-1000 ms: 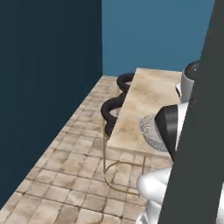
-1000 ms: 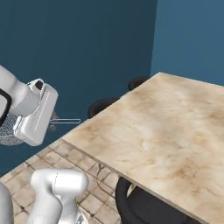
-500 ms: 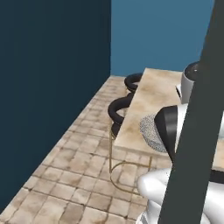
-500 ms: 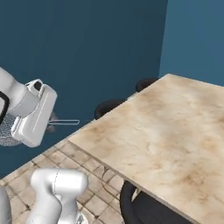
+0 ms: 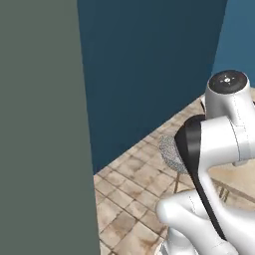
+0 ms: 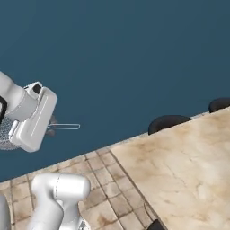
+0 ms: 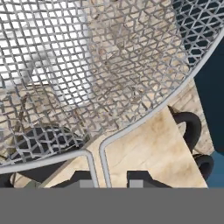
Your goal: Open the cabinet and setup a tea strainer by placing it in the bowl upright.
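The gripper (image 7: 111, 177) is clamped on the wire handle of the tea strainer (image 7: 87, 65), whose mesh basket spreads from 9 to 1 o'clock of the hand view (marble table (image 7: 148, 151) and black stools (image 7: 189, 127) beneath, toward 4 o'clock).

The tea strainer (image 7: 109, 65) is hanging in the gripper's (image 7: 111, 180) grasp, its thin wire handle running down between the two dark finger tips, which are closing on it. Seen along the tool, its round fine-mesh basket is spreading right in front of the fingers, the silver rim curving just beyond them. In the left base view the speckled grey mesh basket (image 5: 172, 154) is showing beside the arm, off the floor. In the right base view the mesh (image 6: 5, 137) is peeking out behind the hand while the handle's wire loop is sticking out level past the fingers.
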You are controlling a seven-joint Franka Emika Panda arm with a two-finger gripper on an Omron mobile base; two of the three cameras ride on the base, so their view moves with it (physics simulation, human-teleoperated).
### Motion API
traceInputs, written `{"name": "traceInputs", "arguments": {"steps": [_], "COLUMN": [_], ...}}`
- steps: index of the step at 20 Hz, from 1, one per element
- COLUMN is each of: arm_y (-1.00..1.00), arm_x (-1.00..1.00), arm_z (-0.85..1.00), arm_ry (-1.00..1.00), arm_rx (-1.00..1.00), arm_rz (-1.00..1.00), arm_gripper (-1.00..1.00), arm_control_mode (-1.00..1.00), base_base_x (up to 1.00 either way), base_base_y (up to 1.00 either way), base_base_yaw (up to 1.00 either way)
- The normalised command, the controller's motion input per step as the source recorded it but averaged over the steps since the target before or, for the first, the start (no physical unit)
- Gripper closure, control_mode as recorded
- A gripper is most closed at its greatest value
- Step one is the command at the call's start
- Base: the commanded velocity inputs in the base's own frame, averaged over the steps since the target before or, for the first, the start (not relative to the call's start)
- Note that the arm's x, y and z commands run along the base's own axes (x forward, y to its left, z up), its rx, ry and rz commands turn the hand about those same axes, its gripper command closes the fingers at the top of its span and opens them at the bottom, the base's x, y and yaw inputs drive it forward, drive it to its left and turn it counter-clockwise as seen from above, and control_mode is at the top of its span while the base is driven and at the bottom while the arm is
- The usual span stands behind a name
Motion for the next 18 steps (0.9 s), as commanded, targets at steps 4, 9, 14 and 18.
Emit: {"name": "traceInputs", "arguments": {"steps": [4, 9, 14, 18], "arm_y": [0.0, 0.0, 0.0, 0.0], "arm_x": [0.0, 0.0, 0.0, 0.0], "arm_z": [0.0, 0.0, 0.0, 0.0], "arm_ry": [0.0, 0.0, 0.0, 0.0], "arm_rx": [0.0, 0.0, 0.0, 0.0], "arm_rz": [0.0, 0.0, 0.0, 0.0], "arm_gripper": [1.0, 1.0, 1.0, 1.0], "arm_control_mode": [1.0, 1.0, 1.0, 1.0], "base_base_x": [0.14, 0.59, 0.99, 0.86], "base_base_y": [-0.09, 0.18, 0.03, -0.06], "base_base_yaw": [0.66, 0.31, 0.12, 0.1]}}
